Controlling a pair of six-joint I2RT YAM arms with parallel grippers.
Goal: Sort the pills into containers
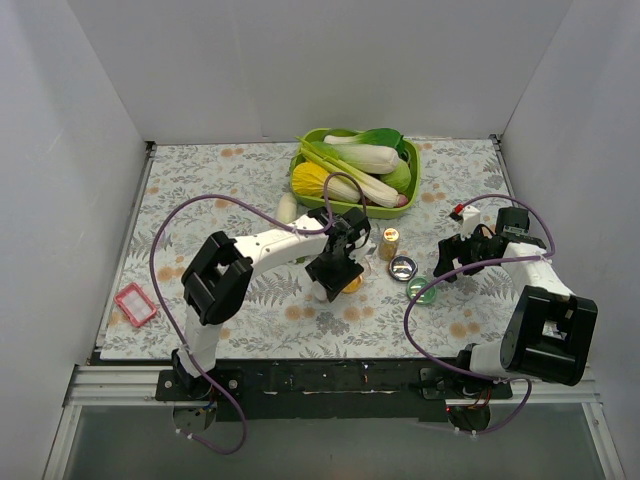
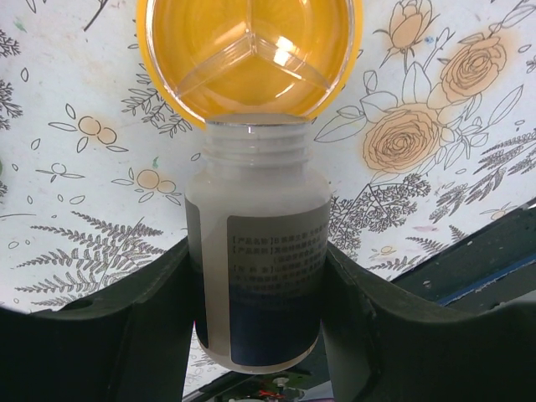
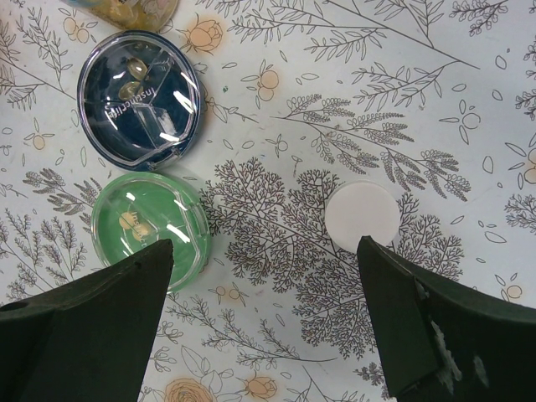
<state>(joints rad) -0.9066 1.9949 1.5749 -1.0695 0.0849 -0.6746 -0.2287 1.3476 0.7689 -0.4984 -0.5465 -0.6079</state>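
Observation:
My left gripper (image 1: pixel 335 268) is shut on a white uncapped pill bottle (image 2: pixel 255 276), which lies on its side. Its open mouth sits at the rim of the orange container (image 2: pixel 251 54). That container has three compartments, and I see no pills in it. The dark blue container (image 3: pixel 140 100) and the green container (image 3: pixel 149 229) lie side by side, each with a couple of tan pills (image 3: pixel 130 224) showing inside. My right gripper (image 3: pixel 264 268) hovers open above the cloth, between the green container and a white round cap (image 3: pixel 362 216). It holds nothing.
A lime-green tray (image 1: pixel 410 160) of vegetables stands at the back centre. A small gold-capped bottle (image 1: pixel 389 243) stands behind the blue container (image 1: pixel 402 266). A pink rectangular frame (image 1: pixel 135 305) lies at the near left. Purple cables arc over both arms.

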